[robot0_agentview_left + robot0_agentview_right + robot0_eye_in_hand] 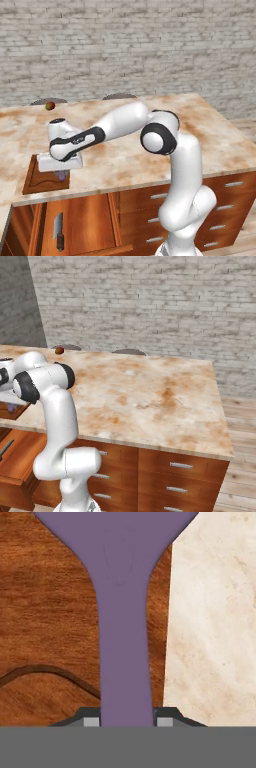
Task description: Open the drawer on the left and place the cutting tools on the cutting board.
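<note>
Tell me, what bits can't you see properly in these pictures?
- Left base view: the hand covers most of the purple peeler over the cutting board.
- Hand view: the top edge cuts off the peeler's head.
- Left base view: the knife in the drawer is too small for detail.

Surfaces and finishes: kitchen counter with board and open drawer

Cutting board (37, 181): dark brown wood, visible grain, matt, grooved border. Peeler (125, 612): flat purple, smooth, plastic-looking, no gloss. Countertop (200, 135): marbled beige stone look with rusty blotches, smooth, faint sheen. Drawer (85, 220) and cabinet fronts: reddish-brown wood, satin finish; bar handles (181, 465) silvery metal. Knife (59, 231): grey metal-like blade, dark matt handle. Arm (175, 165): glossy white shell, dark smooth joints. Back wall (150, 301): pale grey brick, rough. Floor (242, 456): light wood planks.
</note>
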